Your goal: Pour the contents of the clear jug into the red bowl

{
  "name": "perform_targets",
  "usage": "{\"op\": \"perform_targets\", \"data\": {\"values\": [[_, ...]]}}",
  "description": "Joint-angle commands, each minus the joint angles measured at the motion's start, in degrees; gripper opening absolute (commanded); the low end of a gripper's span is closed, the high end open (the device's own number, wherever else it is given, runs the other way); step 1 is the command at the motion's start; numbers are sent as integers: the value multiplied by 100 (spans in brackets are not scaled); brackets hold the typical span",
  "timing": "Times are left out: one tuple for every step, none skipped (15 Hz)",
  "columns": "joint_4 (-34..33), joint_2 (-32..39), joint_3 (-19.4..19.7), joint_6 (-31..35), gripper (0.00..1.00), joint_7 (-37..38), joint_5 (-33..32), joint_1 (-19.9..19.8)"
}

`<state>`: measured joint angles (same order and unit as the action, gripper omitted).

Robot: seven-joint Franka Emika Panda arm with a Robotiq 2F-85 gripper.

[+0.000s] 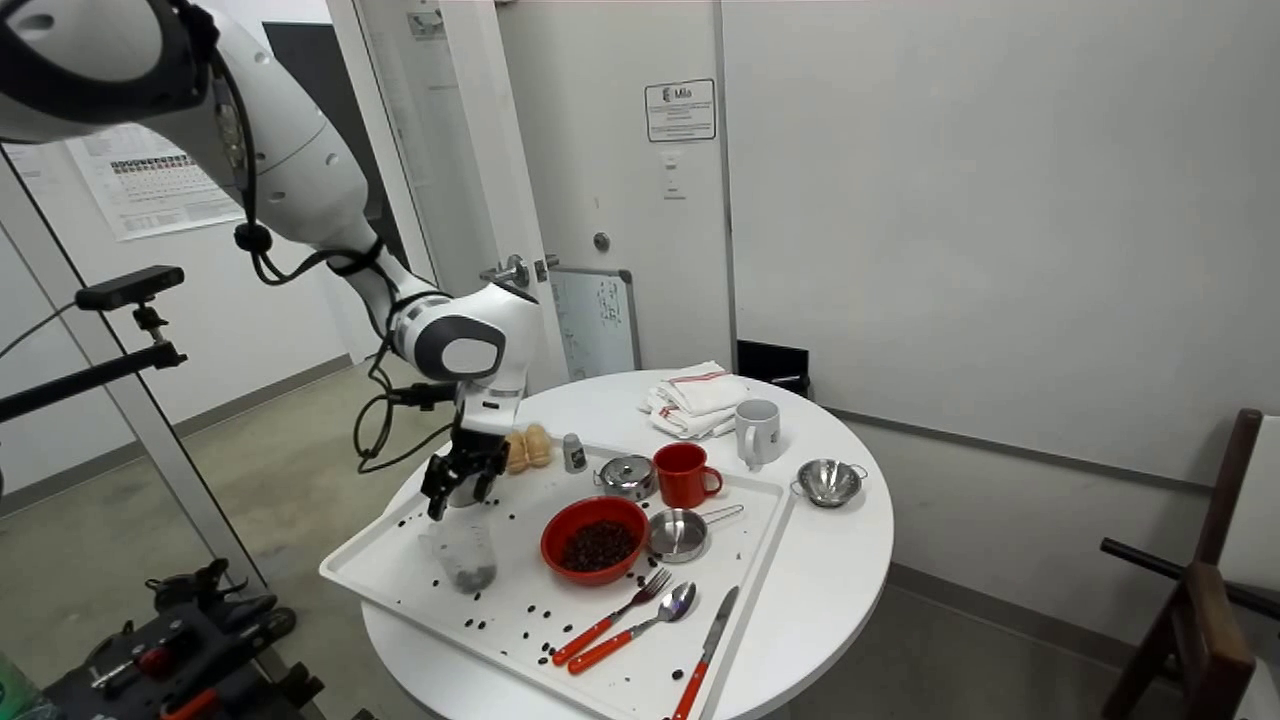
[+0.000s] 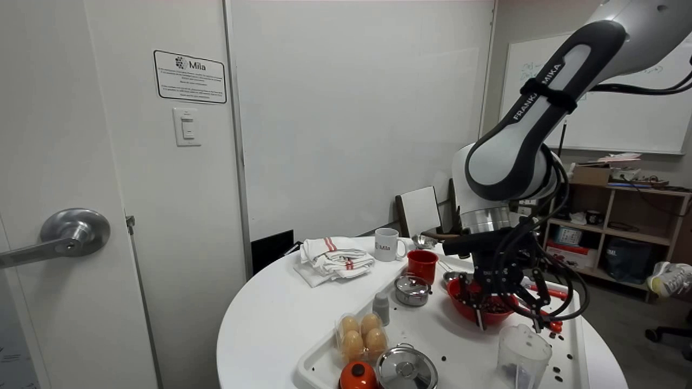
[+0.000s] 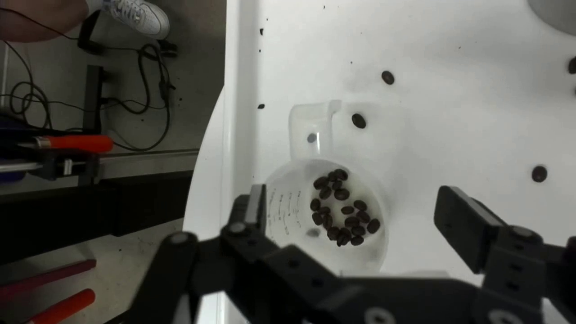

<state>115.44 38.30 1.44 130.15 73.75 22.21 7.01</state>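
Jaws: spread pretty wide, hanging close over the clear jug [image 2: 523,354]; can't tell if a tip touches the rim.
Clear jug: standing upright on the white tray [image 1: 390,565], small batch of dark beans [image 3: 352,222] sitting in the bottom.
Red bowl [image 1: 598,576]: same tray, good heap of beans [image 1: 600,547] in it, small metal pan [image 1: 678,535] right beside it.
Loose beans [image 3: 539,173]: scattered across the tray, a few near the fork [image 1: 605,625] and spoon [image 1: 605,650].
Bench [image 1: 830,560]: round and white, tray on it, plus folded towels [image 1: 695,400], a mug [image 1: 757,435] and a little colander [image 1: 830,483].
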Motion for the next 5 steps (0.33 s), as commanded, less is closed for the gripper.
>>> {"op": "perform_targets", "data": {"values": [[-27,-122,-178,-103,100,-53,311,-242],[-34,-7,-69,-18,100,16,80,-113],[-41,-13,-72,-18,100,14,89,-131],[-40,-9,-69,-17,100,14,86,-133],[-39,-3,-70,-17,100,14,85,-131]]}}
